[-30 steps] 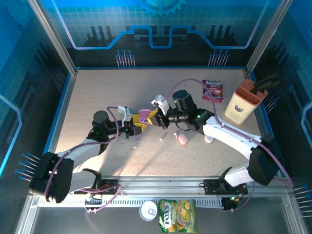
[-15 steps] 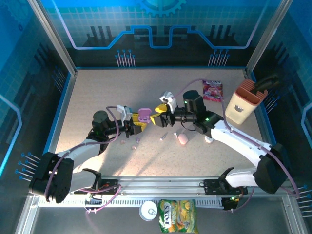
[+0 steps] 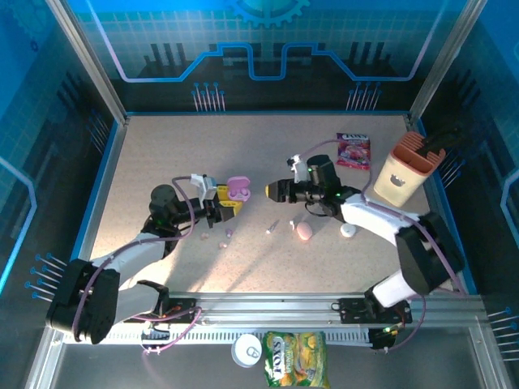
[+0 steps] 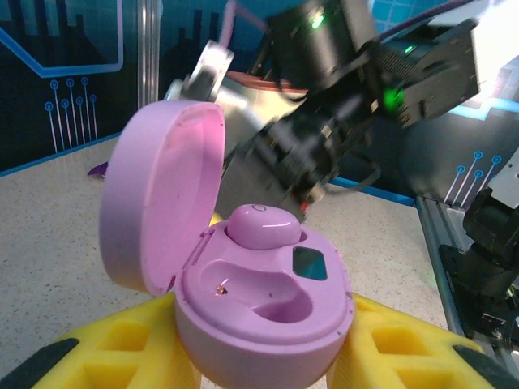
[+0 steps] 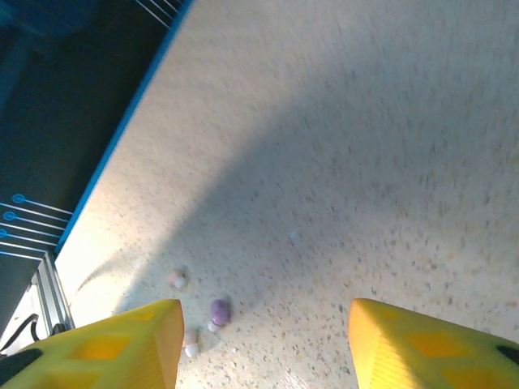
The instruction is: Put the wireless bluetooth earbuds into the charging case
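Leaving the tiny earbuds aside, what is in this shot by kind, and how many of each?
Charging cases: 3 (lilac case, pink case, white case)
Snack packets: 2 (purple packet, green bag)
Tins: 1 (tin)
Holders: 1 (beige holder)
Total: 7

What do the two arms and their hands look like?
The left arm and right arm have white links, black joints and a looping lilac cable each. The left hand and right hand have yellow fingers with square recesses.
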You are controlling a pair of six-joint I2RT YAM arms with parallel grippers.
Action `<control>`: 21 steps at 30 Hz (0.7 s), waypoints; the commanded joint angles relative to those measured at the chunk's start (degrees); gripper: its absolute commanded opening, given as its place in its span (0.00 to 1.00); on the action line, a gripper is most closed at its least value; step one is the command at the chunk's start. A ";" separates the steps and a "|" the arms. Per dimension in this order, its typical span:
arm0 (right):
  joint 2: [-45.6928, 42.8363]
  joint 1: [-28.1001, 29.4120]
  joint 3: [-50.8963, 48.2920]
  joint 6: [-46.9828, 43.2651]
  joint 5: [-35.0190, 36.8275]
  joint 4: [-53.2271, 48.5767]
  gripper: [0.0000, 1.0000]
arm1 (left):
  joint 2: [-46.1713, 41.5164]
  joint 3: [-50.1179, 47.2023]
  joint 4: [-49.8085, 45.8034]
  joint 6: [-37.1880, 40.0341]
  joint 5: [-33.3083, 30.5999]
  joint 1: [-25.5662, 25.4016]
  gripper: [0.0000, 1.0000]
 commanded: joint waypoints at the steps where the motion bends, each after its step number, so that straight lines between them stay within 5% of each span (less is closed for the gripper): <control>1: 5.79 2.88 3.46 5.14 -2.03 0.79 0.55 | -1.50 0.44 -0.09 0.33 -0.40 0.72 0.38; 10: 19.99 10.00 10.34 8.95 -6.04 2.98 0.53 | -4.13 -0.03 -0.39 0.21 -0.84 1.52 0.39; 21: 27.40 15.50 18.15 8.93 -4.89 -4.81 0.51 | -4.97 -0.69 0.54 0.14 -1.15 1.61 0.39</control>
